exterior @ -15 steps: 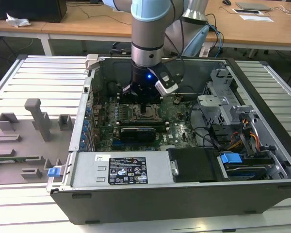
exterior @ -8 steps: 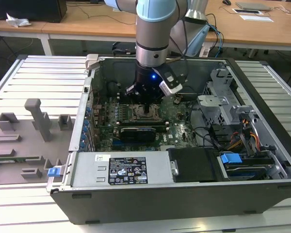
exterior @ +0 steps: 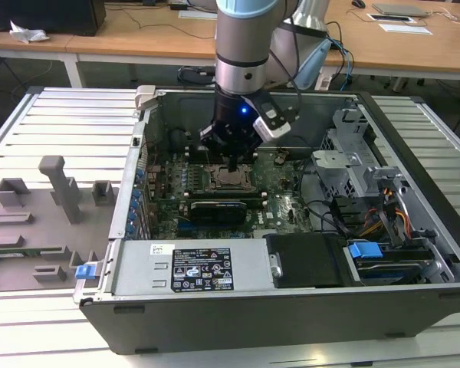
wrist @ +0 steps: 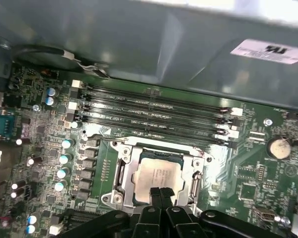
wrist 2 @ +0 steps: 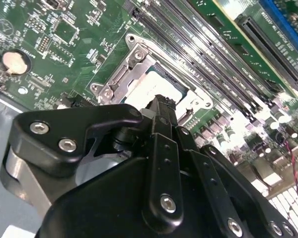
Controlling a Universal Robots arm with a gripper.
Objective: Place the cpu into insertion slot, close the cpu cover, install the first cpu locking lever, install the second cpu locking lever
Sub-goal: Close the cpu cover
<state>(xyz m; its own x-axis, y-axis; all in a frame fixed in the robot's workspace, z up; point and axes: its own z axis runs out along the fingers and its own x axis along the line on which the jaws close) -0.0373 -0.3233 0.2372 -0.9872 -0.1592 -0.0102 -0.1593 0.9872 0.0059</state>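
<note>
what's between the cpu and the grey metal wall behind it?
In the first wrist view, the long black memory slots lie side by side on the green board, between the cpu and the grey metal wall.

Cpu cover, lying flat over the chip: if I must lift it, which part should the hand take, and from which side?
Probably its edge strip nearest the hand, coming straight down from above. The cover is a thin flat frame around the chip, so only its rim offers a hold, and the memory slots crowd the opposite edge.
</note>
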